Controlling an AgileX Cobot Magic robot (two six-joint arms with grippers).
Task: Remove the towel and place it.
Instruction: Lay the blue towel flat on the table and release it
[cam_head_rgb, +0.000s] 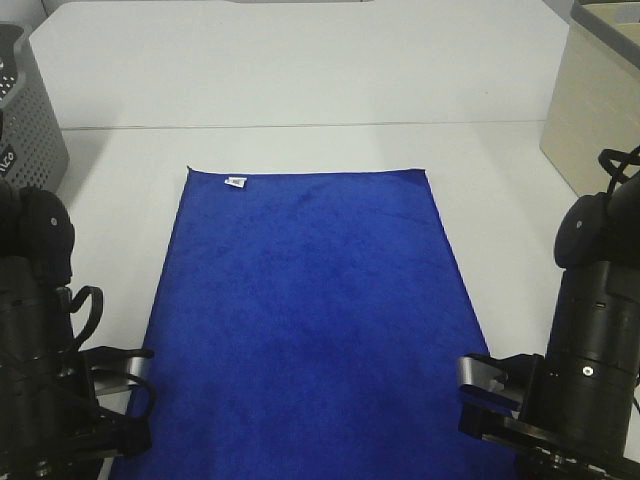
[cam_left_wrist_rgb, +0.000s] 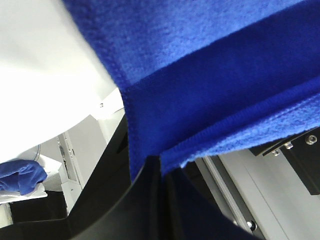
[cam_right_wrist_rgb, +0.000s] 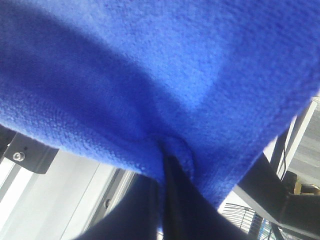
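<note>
Already you have the grasp made: the left gripper (cam_left_wrist_rgb: 160, 167) and the right gripper (cam_right_wrist_rgb: 167, 157) are each clenched on the near hem of the towel (cam_head_rgb: 310, 300), with cloth bunched between the fingers. The rest of it lies spread flat on the white table (cam_head_rgb: 300, 80), so by my reading only letting go and backing off are left to do.

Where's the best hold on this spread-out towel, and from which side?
The towel at its two near corners, from the near edge of the table, one per gripper. It lies flat, so only hems offer pinchable cloth. The left gripper and right gripper are each shut on cloth there.
</note>
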